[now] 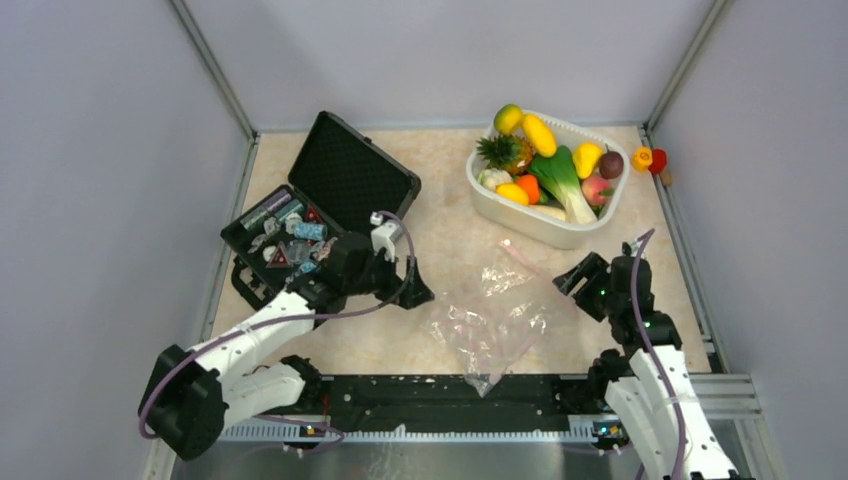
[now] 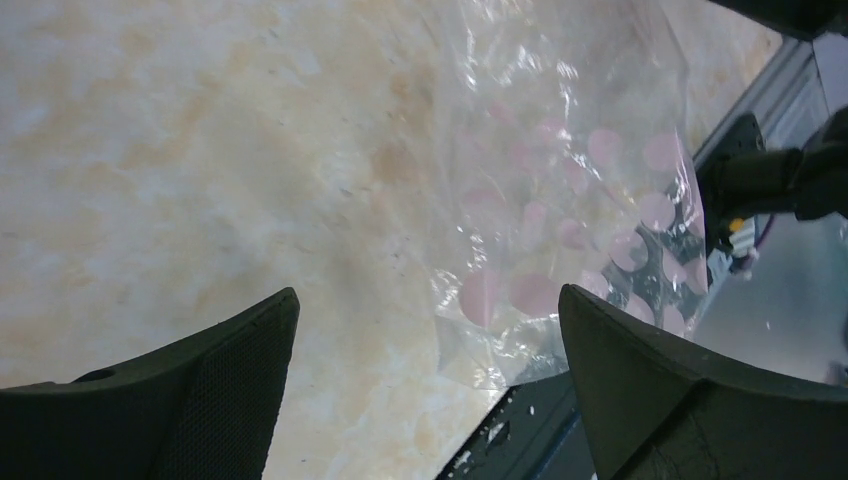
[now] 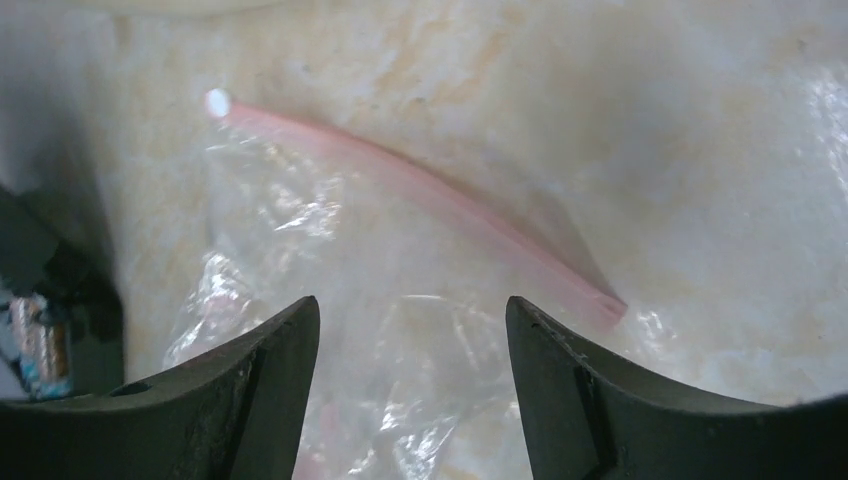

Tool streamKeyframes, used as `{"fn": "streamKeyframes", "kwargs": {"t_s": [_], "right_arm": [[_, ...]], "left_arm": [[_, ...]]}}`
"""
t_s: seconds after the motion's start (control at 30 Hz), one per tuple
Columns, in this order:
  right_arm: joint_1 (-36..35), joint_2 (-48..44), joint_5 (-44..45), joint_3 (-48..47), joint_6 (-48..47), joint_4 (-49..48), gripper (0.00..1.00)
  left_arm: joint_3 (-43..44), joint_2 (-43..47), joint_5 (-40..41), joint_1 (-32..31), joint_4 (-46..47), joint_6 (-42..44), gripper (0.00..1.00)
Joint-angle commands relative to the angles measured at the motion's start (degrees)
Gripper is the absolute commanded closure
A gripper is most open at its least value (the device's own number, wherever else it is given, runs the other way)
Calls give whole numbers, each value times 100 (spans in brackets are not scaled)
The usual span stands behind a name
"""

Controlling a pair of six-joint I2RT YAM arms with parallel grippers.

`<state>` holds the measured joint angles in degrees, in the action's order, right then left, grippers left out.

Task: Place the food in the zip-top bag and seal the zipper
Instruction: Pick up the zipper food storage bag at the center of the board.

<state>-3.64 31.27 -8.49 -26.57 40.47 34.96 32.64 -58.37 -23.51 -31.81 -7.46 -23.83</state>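
An open black case (image 1: pixel 330 190) sits at the left. Beside it the left gripper (image 1: pixel 417 294) hangs low, its jaws spread wide and empty, just left of the zip-top bag (image 1: pixel 490 315). The bag lies crumpled on the table (image 1: pixel 450 230) near the front edge. The right gripper (image 1: pixel 575 281) hovers by the zipper (image 3: pixel 430 195), its jaws partly apart and gripping nothing. The food (image 1: pixel 560 175) fills the white tub (image 1: pixel 520 222) behind.

1 zip-top bag (image 1: pixel 490 315), 1 tub (image 1: pixel 545 228), 1 case (image 1: pixel 350 170), 1 pineapple (image 1: pixel 505 152).
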Motion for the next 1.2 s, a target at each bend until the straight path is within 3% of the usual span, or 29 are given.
{"fn": "streamKeyframes", "kwargs": {"t_s": [0.0,0.3,0.4,0.5,0.63,0.8,0.9,1.17], "right_arm": [[-41,3,1277,676,978,-959,33],[-44,530,1045,1444,898,-2612,30],[-43,922,889,1502,856,-2864,31],[-42,1216,128,1557,700,-3345,37],[-43,1323,-657,1624,461,-3671,43],[-41,838,-1296,1809,444,-3751,55],[-44,348,-1623,1965,551,-3824,71],[-45,-673,-1497,1943,582,-3142,69]], "left_arm": [[178,-487,181,-777,252,47,1],[-61,-1035,573,-941,586,-160,5],[-54,-1180,610,-941,543,-73,17],[-40,-1335,570,-941,549,-56,35],[-56,-1481,501,-941,659,-105,50],[-44,-1631,793,-941,683,-182,68],[25,-1730,1049,-933,584,-156,71],[161,-1757,1335,-932,283,267,76]]}}
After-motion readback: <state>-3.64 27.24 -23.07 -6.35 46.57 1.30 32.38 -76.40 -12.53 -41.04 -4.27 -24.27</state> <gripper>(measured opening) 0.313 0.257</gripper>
